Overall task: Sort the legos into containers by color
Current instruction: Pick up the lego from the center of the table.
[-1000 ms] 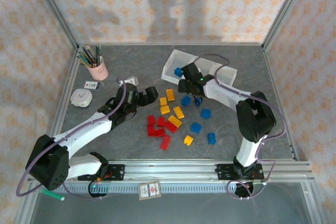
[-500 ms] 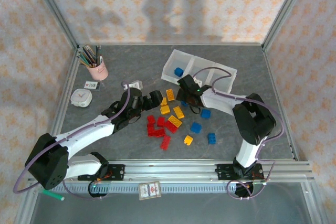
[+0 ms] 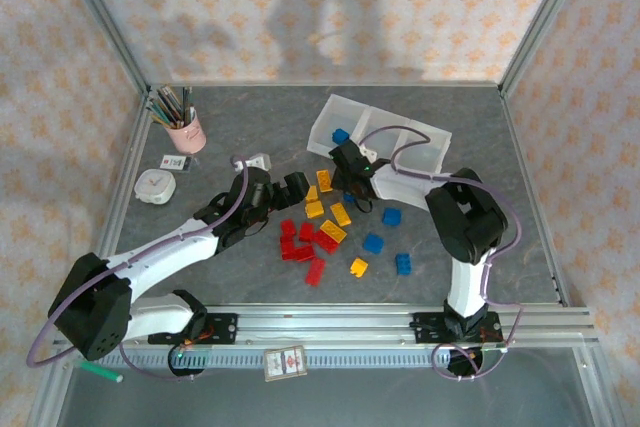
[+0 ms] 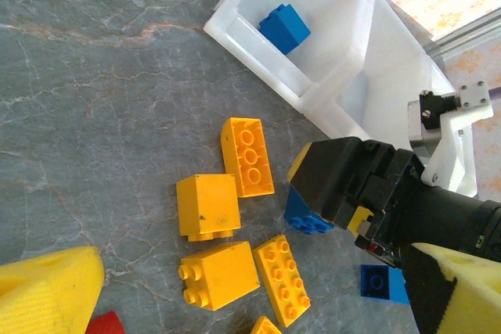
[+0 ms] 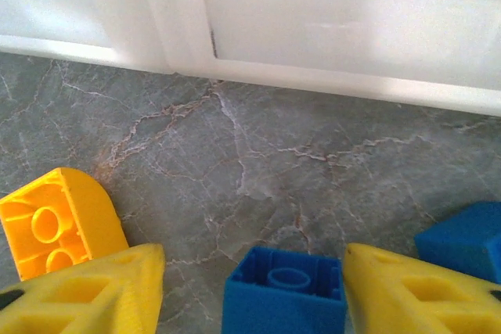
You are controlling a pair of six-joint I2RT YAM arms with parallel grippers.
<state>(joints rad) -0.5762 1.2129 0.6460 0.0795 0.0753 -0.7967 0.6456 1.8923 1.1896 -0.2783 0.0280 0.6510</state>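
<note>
One small blue studded plastic brick (image 5: 283, 303) sits between the right gripper's (image 5: 252, 265) spread fingers, not clamped, just near of the long white translucent tray (image 5: 337, 33) | left gripper (image 3: 298, 185) wide, nothing in it | another blue brick (image 4: 283, 27) in tray's left compartment

One brick (image 3: 341, 135) lies in the left-end compartment of the tray (image 3: 438, 145); loose bricks (image 3: 327, 240) scattered on the table (image 3: 250, 117) before the tray; pencil cup (image 3: 186, 132) well left of it.
</note>
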